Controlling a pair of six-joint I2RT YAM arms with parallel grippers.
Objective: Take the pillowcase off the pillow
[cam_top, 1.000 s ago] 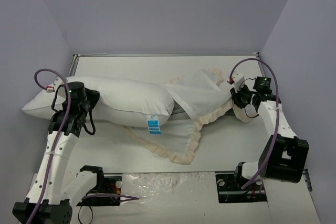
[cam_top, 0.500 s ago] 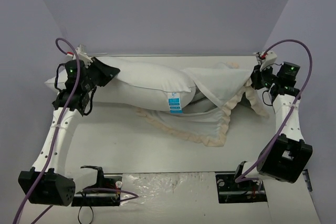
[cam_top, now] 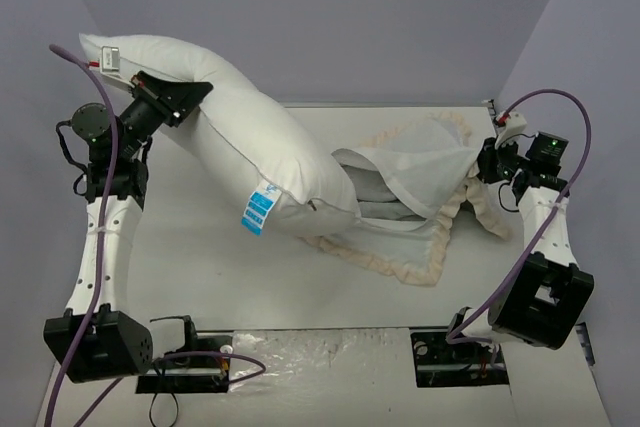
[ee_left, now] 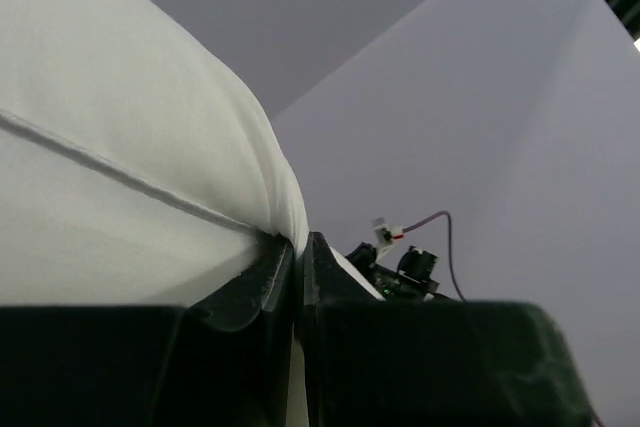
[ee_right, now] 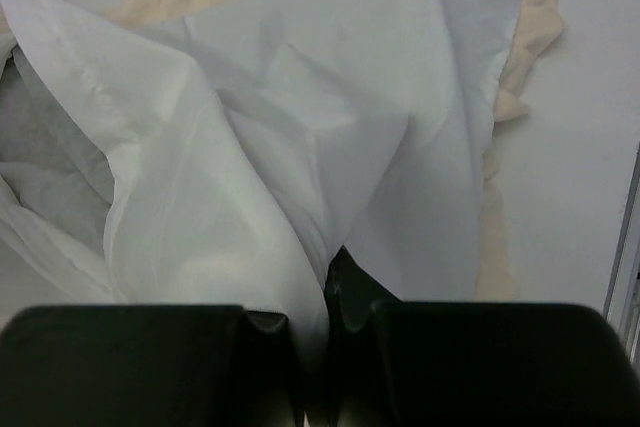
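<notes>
1. We see a blue label on the pillow; its print is too small to read.
2. Left tool is clamped on the pillow's high end. The low end sits outside the pillowcase on the counter.
3. Only the left wrist view shows the seam pinched.
4. Right tool is closed tight on the pillowcase's white fabric.

- The lower right end of the pillow is in view outside the pillowcase.
- The print on the pillow's blue label is too small to read.
- In the left wrist view, the pillow runs off the top and left edges.
- In the right wrist view, the pillowcase is cut off at the left edge, and white folds partly hide its grey inside.
</notes>
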